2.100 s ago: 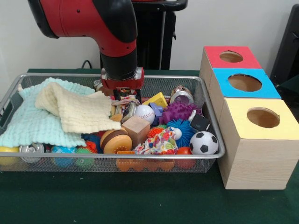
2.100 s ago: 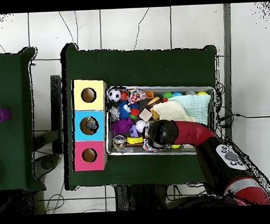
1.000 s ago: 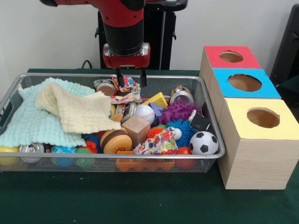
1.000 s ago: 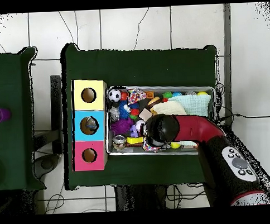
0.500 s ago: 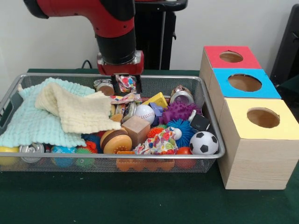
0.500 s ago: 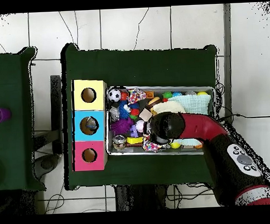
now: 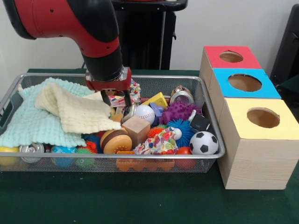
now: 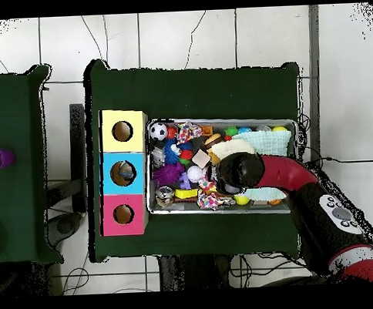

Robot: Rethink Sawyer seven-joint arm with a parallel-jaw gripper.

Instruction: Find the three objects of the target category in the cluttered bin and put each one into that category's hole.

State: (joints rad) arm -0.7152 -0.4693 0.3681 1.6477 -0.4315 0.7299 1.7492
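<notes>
Wire bin (image 7: 212,154) at the front holds a football (image 7: 203,143), a burger toy (image 7: 116,140) and a wooden cube (image 7: 136,129). Behind them the gripper (image 7: 115,99) hangs low beside the yellow cloth (image 7: 79,112), fingers apart and seemingly empty. A patterned cloth bundle (image 7: 132,91) lies just behind it, and the three boxes (image 7: 243,116) stand to the side.

No legible text, labels or numbers anywhere.
</notes>
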